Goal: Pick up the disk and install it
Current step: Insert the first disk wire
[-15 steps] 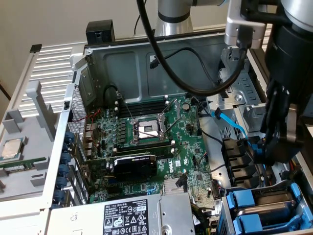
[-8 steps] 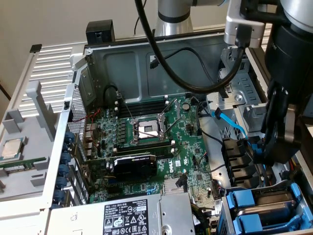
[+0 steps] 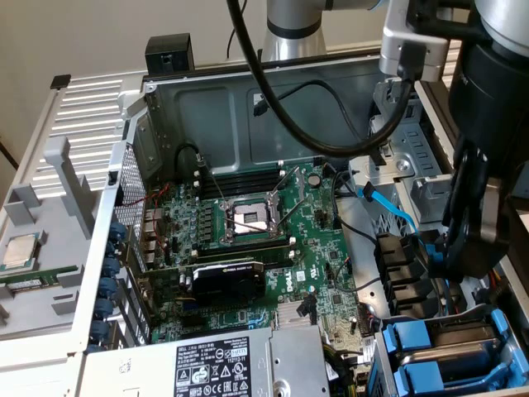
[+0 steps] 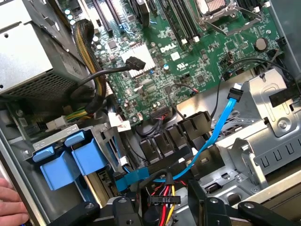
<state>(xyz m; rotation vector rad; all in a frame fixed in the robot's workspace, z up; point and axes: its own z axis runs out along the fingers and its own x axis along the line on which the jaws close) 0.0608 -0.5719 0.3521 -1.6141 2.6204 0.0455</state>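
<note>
Blue plastic carrier frames edged two flat silver-grey metal disks [image 3: 453, 334], slotted side by side in the drive cage [image 4: 54, 135] of the open computer case [image 3: 248, 107]. One black end effector [image 4: 164, 211] hovered near them, fingers apart, clamping nothing.

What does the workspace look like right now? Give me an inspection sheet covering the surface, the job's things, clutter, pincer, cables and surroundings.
Surface: open computer case, motherboard exposed, processor socket open.
Job's things: blue drive carriers sit in the corner bay; whether drives are inside, cannot tell.
Clutter: loose processor chip on the grey panel outside the case, exterior view's left.
Pincer: open, holding nothing, above the wiring beside the bay.
Cables: blue data cable loose; red and yellow wires below the pincer; thick black cable arcs over the case.
Surroundings: a person's hand at the case edge.
</note>
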